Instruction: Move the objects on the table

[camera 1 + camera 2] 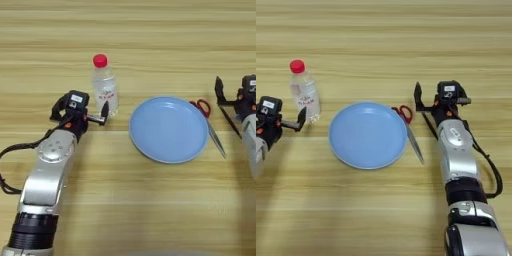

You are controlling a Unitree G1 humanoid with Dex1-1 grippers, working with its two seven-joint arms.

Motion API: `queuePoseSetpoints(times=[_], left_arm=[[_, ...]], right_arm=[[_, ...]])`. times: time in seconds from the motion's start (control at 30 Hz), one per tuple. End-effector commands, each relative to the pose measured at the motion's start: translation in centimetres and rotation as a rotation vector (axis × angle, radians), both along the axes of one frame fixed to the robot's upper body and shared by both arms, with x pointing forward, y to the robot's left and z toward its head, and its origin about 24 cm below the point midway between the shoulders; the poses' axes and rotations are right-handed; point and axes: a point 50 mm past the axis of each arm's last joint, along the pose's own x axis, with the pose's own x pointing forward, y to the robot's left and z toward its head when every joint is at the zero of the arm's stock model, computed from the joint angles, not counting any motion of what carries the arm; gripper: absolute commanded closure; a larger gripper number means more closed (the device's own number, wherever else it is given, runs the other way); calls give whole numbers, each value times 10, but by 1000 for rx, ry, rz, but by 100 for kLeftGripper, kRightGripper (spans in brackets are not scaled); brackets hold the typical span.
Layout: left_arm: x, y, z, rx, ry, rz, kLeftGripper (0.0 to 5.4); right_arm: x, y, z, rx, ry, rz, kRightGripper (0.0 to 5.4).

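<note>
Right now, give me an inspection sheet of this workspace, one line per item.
Surface: light wooden table with long grain stripes, no spills seen.
Job's things: round light-blue plate near the middle, flat and with nothing on it; clear bottle with a red cap, upright, left of the plate; red-handled scissors lying along the plate's right rim.
Clutter: nothing seen.
Grippers: left pincer open, one finger close beside the bottle's base, holding nothing; right pincer open, just right of the scissors, holding nothing.
Cables: black cable looping along the right arm; another beside the left arm.
Surroundings: nothing seen beyond the table.
</note>
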Motion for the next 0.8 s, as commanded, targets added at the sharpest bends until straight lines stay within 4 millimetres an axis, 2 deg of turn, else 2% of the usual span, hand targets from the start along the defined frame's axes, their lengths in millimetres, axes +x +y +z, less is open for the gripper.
queuePoseSetpoints(times=[0.03, 0.23, 0.47, 0.8], left_arm=[[0, 13, -5, 42, 30, 56, 6], [3, 24, -4, 81, 8, 130, 6], [12, 23, -5, 82, -53, 181, 6], [29, 33, -8, 105, -204, 306, 6]], right_arm=[[3, 4, 4, 4, -15, 1, 0], [3, 5, 4, 3, -16, 2, 0], [3, 6, 4, -12, -20, 11, 0], [1, 7, 4, -55, -32, 27, 0]])
